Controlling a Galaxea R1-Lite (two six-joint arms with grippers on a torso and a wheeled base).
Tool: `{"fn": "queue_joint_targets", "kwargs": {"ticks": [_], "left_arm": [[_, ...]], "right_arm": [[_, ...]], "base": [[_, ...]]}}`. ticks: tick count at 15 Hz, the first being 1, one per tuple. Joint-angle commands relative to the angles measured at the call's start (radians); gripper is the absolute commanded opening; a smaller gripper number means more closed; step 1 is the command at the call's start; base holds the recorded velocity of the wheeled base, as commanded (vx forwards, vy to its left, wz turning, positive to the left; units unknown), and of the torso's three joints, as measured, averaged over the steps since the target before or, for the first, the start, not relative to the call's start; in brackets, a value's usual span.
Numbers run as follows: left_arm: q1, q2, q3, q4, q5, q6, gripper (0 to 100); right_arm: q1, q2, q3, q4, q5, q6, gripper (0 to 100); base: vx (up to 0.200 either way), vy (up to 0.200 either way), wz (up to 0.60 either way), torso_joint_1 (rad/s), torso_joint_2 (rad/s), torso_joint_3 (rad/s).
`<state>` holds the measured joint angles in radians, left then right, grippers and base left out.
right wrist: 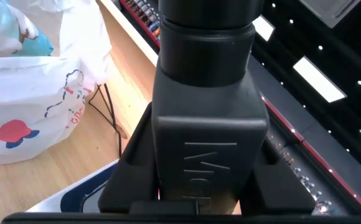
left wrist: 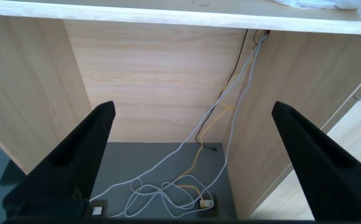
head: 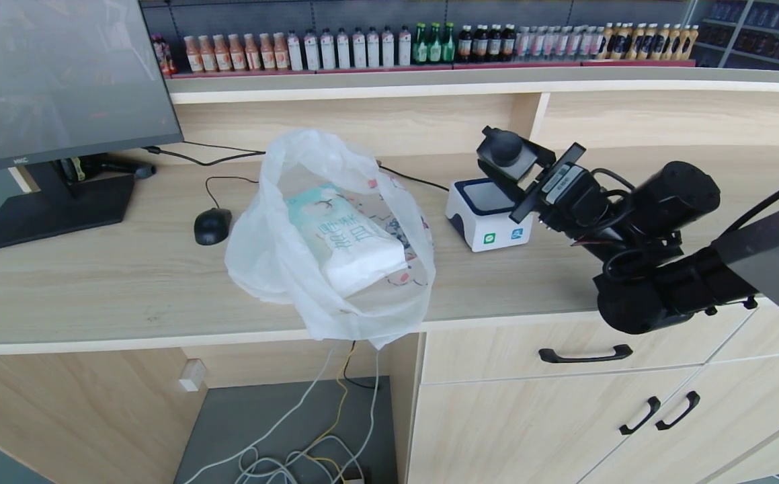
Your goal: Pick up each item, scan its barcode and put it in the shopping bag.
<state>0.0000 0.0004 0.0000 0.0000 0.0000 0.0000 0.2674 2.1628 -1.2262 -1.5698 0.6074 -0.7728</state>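
Right claw [head: 520, 168] clamped, aloft; left claw [left wrist: 193, 107] spread, low.

Monitor [head: 60, 74]: cut off at the upper left edge.
Scanner [head: 486, 232]: upper right part hidden behind the dark bottle [head: 503, 149].
Shelf bottles [head: 429, 44]: too small to tell their labels.

My right arm [head: 658, 269], at the right of the head view, was mostly matt black, built of fat, rounded, drum-shaped joints. Thin black cables [head: 614, 178] looped between them, and a grey label plate [head: 562, 180] sat near the wrist. My left pincer [left wrist: 193, 109] had two black wedge-shaped fingers [left wrist: 75, 162].
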Motion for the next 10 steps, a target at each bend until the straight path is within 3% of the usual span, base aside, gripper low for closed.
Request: {"fn": "queue_joint_targets", "kwargs": {"ticks": [1,10], "left_arm": [[0.0,0.0,0.0,0.0,0.0,0.0,100],[0.0,0.0,0.0,0.0,0.0,0.0,100]], "right_arm": [[-0.013,0.012,-0.003,-0.001,0.011,0.0,0],[-0.022,0.068,-0.004,-0.001,0.031,-0.003,0]], "base": [[0.0,0.0,0.0,0.0,0.0,0.0],[0.0,0.0,0.0,0.0,0.0,0.0]]}}
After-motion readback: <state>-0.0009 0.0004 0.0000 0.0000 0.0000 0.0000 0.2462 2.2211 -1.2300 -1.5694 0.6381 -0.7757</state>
